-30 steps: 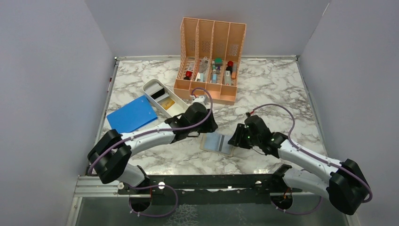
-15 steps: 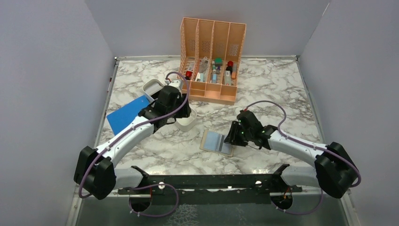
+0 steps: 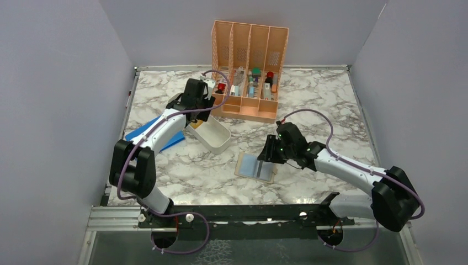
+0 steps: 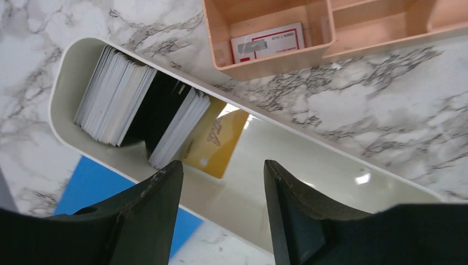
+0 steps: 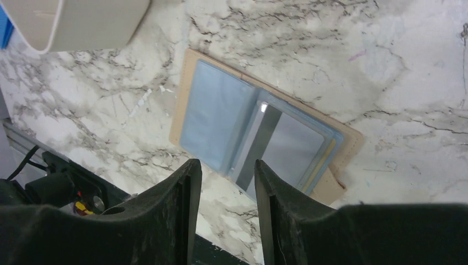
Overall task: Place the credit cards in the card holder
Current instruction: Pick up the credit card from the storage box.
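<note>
The tan card holder [image 3: 255,167] lies open on the marble, clear sleeves up; it also shows in the right wrist view [image 5: 259,135]. My right gripper [image 3: 269,155] hovers over its right part, open and empty [image 5: 227,168]. The credit cards stand stacked in the white oblong tray [image 4: 309,182]: a white and black stack [image 4: 138,110] and a gold-yellow card [image 4: 215,141] lying flat. My left gripper [image 4: 223,174] is open and empty above the tray, near the gold card; from above it is over the tray's far end [image 3: 194,105].
An orange slotted rack [image 3: 248,69] with small items stands at the back behind the tray. A large blue flat sheet [image 3: 144,135] lies left of the tray, partly under my left arm. The tray's near end [image 3: 216,138] points toward the card holder.
My left arm has swung back and left from beside the card holder to above the tray's far end. My right gripper has moved slightly left and toward the back over the holder.
</note>
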Tool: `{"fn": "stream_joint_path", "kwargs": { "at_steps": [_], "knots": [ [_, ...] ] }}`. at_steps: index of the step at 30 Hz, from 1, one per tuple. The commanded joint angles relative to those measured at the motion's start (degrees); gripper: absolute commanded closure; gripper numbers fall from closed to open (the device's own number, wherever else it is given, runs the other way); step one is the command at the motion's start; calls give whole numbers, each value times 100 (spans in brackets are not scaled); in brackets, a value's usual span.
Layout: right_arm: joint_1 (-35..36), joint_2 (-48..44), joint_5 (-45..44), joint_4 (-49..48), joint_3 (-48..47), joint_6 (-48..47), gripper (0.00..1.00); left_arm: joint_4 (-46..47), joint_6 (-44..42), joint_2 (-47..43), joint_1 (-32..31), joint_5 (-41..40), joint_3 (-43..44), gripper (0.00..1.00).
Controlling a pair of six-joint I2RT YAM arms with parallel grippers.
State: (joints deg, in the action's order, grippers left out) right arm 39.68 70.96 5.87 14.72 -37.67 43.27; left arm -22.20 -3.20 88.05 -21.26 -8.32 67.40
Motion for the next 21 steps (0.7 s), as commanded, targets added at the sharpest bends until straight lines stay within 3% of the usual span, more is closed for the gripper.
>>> {"fn": "stream_joint_path", "kwargs": {
  "at_steps": [1, 9, 21],
  "knots": [
    [31, -151, 169, 146, -314, -256, 54, 7, -2017, 407, 77, -73, 188, 39],
    [31, -135, -39, 380, -672, -469, 53, 1524, -2987, 734, 282, -295, -432, 36],
    [27, -170, -195, 418, -755, -424, 53, 2183, -3511, 1404, 427, -615, -559, 33]
  ]
}}
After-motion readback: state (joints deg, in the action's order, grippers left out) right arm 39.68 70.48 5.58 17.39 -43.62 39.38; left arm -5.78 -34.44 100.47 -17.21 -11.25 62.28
